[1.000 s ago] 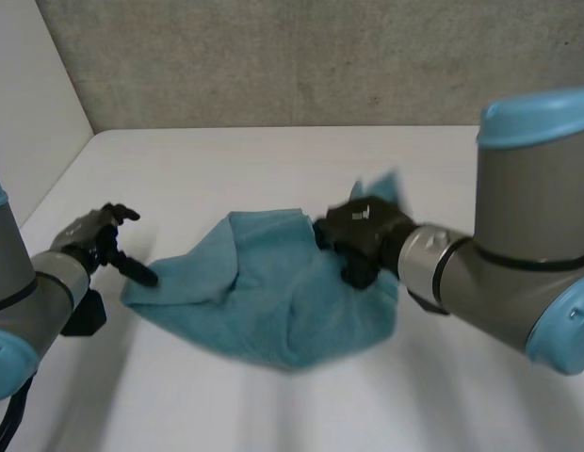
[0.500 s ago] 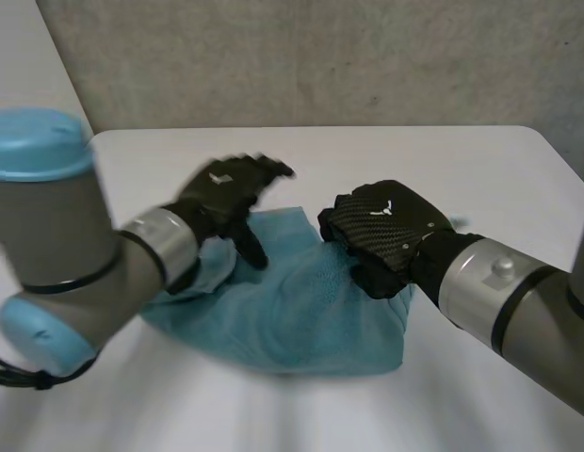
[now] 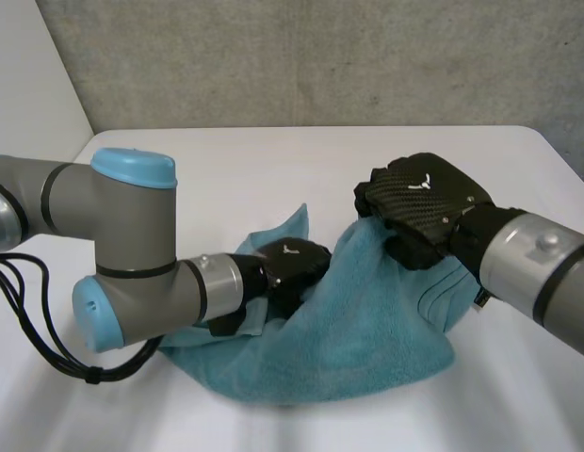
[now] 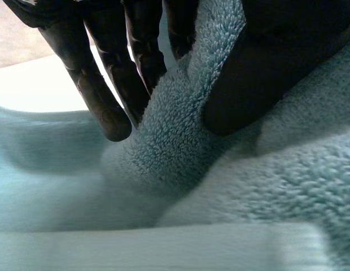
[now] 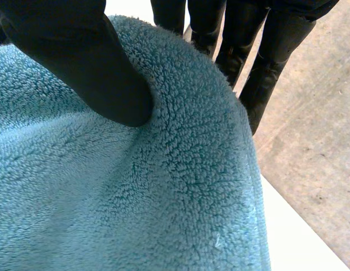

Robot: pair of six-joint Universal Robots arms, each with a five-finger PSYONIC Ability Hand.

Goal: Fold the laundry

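While it lies bunched on the white counter (image 3: 226, 174), one light-blue terry towel (image 3: 367, 325) is held at two places, entered below.

Item: towel, thick pile, crumpled and not flat. Its lower part rests on the counter between my two arms. Its right side is drawn up off the surface into a slope, and a small peak of cloth stands at the far side, beside my left hand.

Left hand (image 3: 290, 266): closed on the towel at about its middle, on the left part of the heap. Seen from my left wrist, a raised ridge of pile is pinched between my thumb (image 4: 265, 70) on one side and my fingers (image 4: 104, 93) on the other. The fingers run nearly straight along the fold.

Right hand (image 3: 419, 202): closed on the towel at its upper right edge and held above the counter. Seen from my right wrist, my thumb (image 5: 79, 56) presses into the face of the cloth, and my fingers (image 5: 265, 62) lie behind the rolled edge, so the edge is clamped between them.

Left arm (image 3: 132, 273): reaches across the front of the counter, low, ending at the heap.

Right arm (image 3: 537, 268): comes in from the right, with the wrist above the towel.

Surroundings: grey concrete wall (image 3: 320, 56) behind the counter.
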